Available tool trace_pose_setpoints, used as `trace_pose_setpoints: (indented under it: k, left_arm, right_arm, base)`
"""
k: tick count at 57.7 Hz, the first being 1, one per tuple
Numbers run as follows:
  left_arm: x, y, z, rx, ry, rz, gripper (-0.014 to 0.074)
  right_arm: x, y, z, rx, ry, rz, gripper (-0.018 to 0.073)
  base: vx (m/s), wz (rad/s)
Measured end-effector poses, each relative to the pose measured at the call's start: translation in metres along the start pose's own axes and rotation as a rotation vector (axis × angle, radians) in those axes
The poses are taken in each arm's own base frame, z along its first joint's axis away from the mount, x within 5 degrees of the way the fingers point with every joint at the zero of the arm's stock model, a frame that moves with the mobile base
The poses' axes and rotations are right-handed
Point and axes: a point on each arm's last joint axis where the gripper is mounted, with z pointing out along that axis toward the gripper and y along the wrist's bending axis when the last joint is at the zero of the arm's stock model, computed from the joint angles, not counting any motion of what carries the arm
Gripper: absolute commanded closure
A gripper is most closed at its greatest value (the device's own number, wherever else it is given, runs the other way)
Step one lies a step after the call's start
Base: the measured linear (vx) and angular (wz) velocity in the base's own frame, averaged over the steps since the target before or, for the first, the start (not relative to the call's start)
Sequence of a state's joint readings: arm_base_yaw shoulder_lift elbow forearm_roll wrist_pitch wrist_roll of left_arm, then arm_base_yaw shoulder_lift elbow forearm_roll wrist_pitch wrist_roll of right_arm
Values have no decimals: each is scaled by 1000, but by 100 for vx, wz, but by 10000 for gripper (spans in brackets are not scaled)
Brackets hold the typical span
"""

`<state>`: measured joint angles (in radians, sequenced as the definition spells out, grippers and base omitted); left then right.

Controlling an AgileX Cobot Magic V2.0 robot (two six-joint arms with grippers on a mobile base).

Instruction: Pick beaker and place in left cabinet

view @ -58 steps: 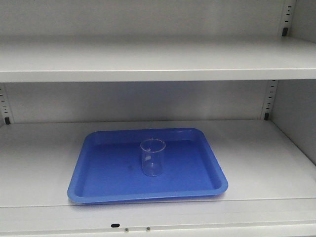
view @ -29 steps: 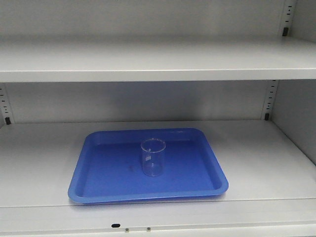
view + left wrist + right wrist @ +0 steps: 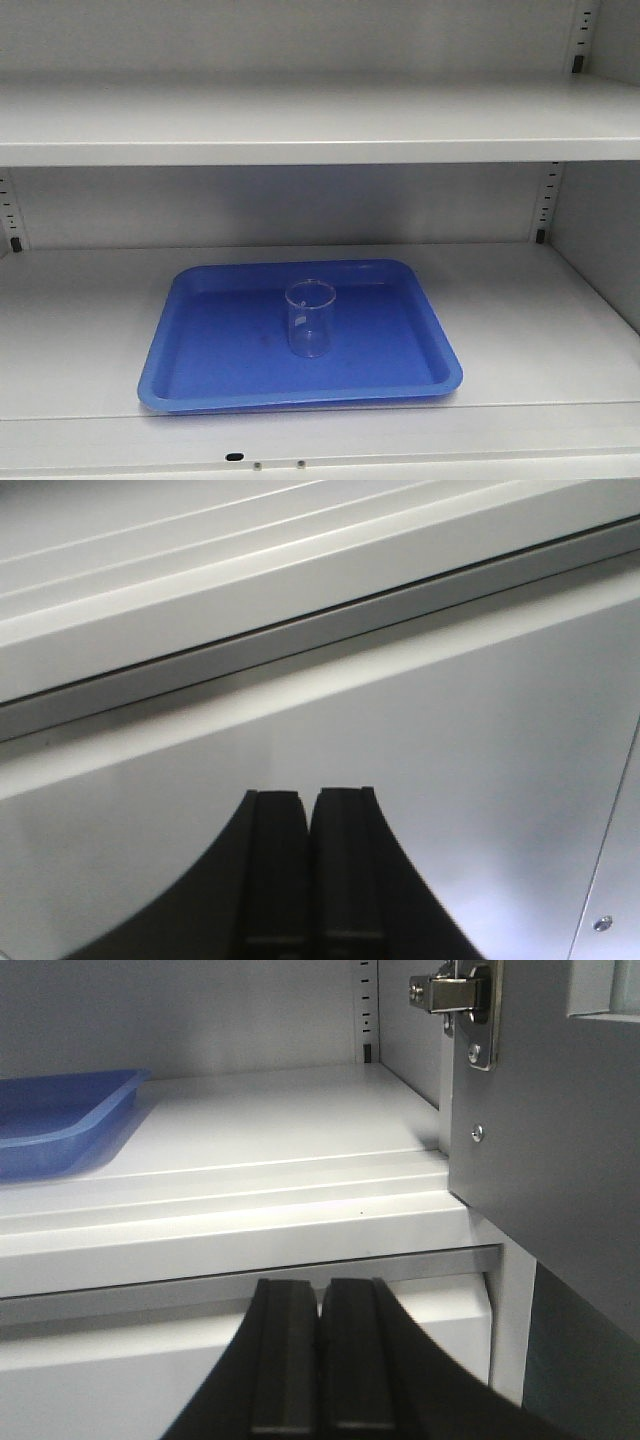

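**Beaker standing in blue tray on cabinet shelf; both grippers closed and empty**

The beaker point(image 3: 309, 318) stands upright near the centre of the blue tray point(image 3: 210, 385), its base on the tray floor and its open mouth upward. It is clear glass, and it holds nothing visible. The tray rests flat on the lower shelf point(image 3: 540, 330) of the left cabinet point(image 3: 320, 125), toward the front edge. Peg-hole strips point(image 3: 545, 205) run up the rear corners on both sides.

The left gripper point(image 3: 309, 805) shows in the left wrist view with its 2 black fingers pressed together, nothing between them. It faces a pale cabinet panel below a shelf lip and touches nothing.

The right gripper point(image 3: 320, 1295) shows in the right wrist view, its 2 fingers likewise pressed together and holding nothing. It sits just in front of and below the shelf's front edge. From this view a corner of the blue tray point(image 3: 60, 1110) appears at the left, and the door hinge point(image 3: 455, 995) is fixed at the upper right. The beaker is not visible in either wrist view.
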<state>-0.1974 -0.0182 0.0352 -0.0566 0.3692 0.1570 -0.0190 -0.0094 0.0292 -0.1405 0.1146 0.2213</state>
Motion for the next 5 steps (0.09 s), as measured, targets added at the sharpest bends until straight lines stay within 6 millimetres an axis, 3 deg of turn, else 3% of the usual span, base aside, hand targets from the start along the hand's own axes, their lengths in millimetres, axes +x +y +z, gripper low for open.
trace_pose_setpoints:
  k: [5]
  left_arm:
    - [0,0,0,0,0,0,603]
  right_arm:
    - [0,0,0,0,0,0,568]
  base:
    - [0,0]
